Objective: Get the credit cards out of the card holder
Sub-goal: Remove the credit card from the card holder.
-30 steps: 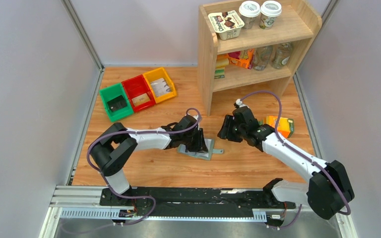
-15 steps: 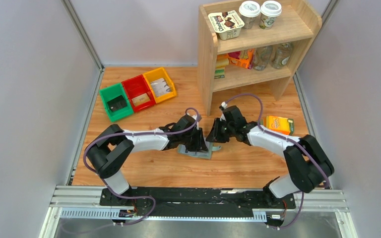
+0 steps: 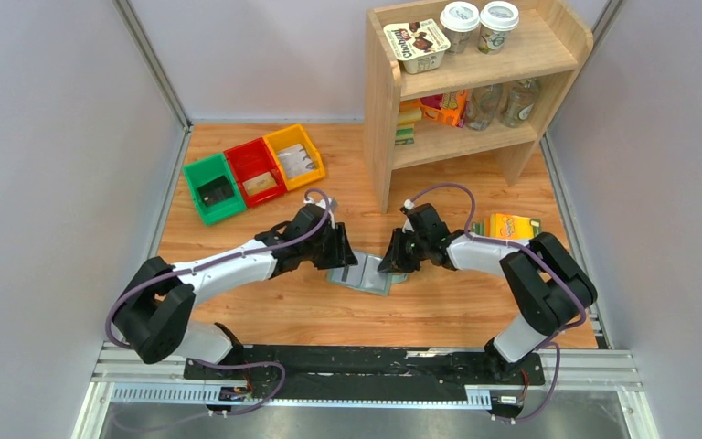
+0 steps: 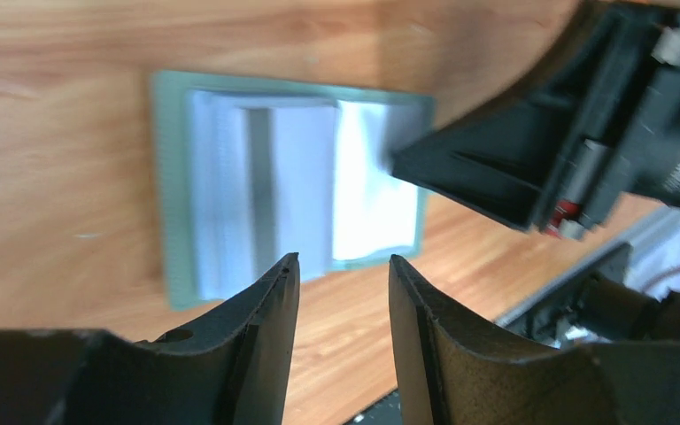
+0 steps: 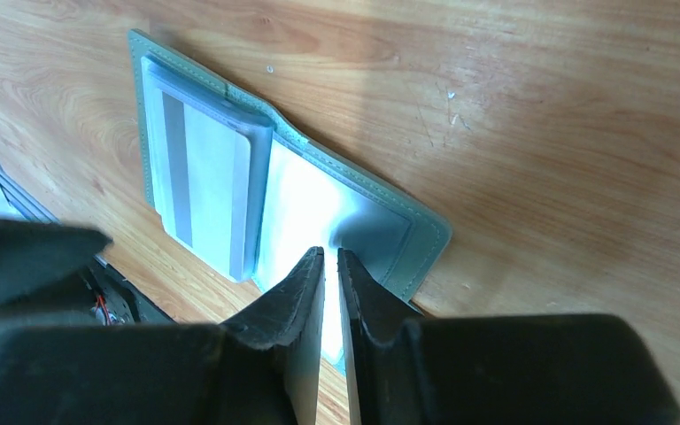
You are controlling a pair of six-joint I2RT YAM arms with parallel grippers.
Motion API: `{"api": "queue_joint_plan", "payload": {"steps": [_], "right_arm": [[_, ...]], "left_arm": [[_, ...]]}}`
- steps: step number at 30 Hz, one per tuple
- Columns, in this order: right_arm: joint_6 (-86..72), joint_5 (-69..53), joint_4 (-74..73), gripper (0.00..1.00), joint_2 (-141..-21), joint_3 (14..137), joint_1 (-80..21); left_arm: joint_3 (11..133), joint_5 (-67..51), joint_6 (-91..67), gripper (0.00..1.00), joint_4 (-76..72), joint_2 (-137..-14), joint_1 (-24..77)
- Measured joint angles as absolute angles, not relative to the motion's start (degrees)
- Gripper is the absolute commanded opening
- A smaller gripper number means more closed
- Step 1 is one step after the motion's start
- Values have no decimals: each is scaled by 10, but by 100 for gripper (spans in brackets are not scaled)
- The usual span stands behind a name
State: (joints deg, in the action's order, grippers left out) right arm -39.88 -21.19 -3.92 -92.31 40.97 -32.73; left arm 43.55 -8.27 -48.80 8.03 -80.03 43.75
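Between the two arms, toward the near middle of the table (image 3: 265,315), the card holder (image 3: 372,277) lies spread open with both leaves flat and the pale inner panels facing up. The cards (image 5: 204,190) sit stacked in its left leaf, a grey stripe showing on the top one, and none has been drawn out yet. The right gripper (image 5: 330,255) has its tips down on the right leaf's panel with the jaws drawn almost together. Only a sliver shows between them, and the panel dimples under the tips, but I cannot tell whether a fold is pinched or merely pressed. The left gripper (image 4: 341,261) hangs just to the left and far side of the holder, jaws moderately parted with nothing between them. The step in hand looks like pinning the holder so it cannot slide or fold shut — the extraction itself has not begun. By my reading, the next move calls for the left fingers to come low over the left leaf, catch an exposed edge of the top card and slide it outward, away from the spine. The right tips would keep the other leaf down — too steep a pull would likely lift the whole wallet. The orange carton (image 3: 509,226) lies well apart to the right and plays no part.
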Motion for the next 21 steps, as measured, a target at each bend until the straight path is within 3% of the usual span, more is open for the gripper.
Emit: {"api": "queue_joint_plan", "payload": {"steps": [7, 14, 21], "right_arm": [[-400, -213, -35, 20, -922, 408, -327], [-405, -217, -35, 22, -922, 409, -328], [-427, -228, -21, 27, -922, 409, -339]], "left_arm": [[436, -41, -448, 49, 130, -815, 400], [448, -39, -430, 31, 155, -875, 399], [442, -47, -434, 26, 148, -878, 398]]}}
